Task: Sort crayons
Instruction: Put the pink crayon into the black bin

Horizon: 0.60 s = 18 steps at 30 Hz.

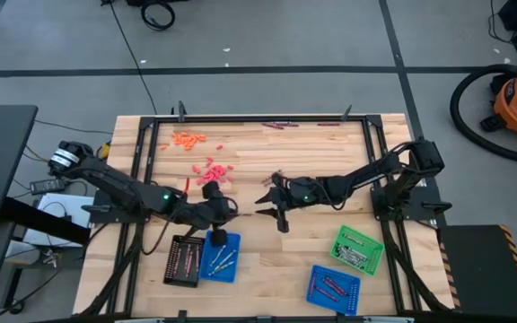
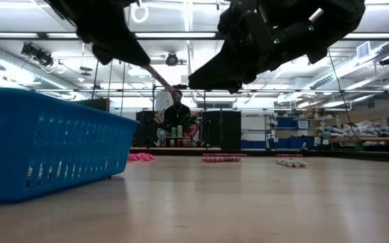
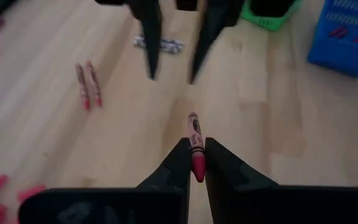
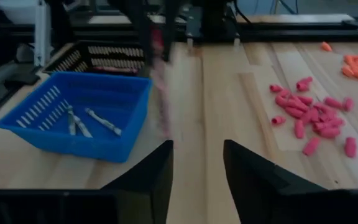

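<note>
My left gripper (image 1: 232,209) (image 3: 194,148) is shut on a red-pink crayon (image 3: 195,140) above the table's middle. My right gripper (image 1: 261,205) (image 4: 197,152) is open and empty. It faces the left gripper from the right, and its fingers stand just beyond the crayon's free end. Red-pink pieces (image 1: 214,170) and orange pieces (image 1: 187,139) lie in piles at the far left. Dark purple crayons (image 1: 276,126) lie along the far edge. Silver-grey crayons (image 4: 79,119) lie in the near blue tray (image 1: 220,257). My left gripper pinches one end of the red-pink crayon (image 3: 197,167) between its two fingertips. The crayon lies along the fingers and sticks out forward past them toward my right gripper. It is lifted clear of the table and slants slightly down in the low view (image 2: 157,76).
A black tray (image 1: 184,260) stands beside the near blue tray at the near left. A green tray (image 1: 359,248) and a second blue tray (image 1: 335,287) stand at the near right. Two red crayons (image 3: 87,84) lie loose on the table. A person stands far behind the table (image 2: 176,111).
</note>
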Motion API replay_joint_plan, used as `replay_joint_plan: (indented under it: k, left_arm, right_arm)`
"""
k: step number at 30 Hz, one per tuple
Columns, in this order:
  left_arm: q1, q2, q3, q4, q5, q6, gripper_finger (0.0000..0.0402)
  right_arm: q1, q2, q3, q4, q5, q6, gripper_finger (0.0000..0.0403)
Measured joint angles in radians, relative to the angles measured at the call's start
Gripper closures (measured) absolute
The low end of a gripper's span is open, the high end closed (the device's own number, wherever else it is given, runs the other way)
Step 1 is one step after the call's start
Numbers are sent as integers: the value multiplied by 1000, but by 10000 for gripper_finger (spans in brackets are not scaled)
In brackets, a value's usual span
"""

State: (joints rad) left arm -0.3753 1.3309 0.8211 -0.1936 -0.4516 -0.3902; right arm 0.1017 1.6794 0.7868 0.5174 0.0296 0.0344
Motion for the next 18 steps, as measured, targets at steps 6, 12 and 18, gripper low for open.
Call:
replay_joint_plan:
  k: [6,12,18]
  left_arm:
    - [-58,-86,1,-166,76,-182,372]
    - [-110,-151,0,-300,191,-375,372]
    - [-147,-193,0,-386,336,-546,372]
  right_arm:
    - [-33,0,0,3,2,-12,241]
    - [-67,0,0,29,-6,-35,241]
    - [-86,0,0,60,-27,-74,241]
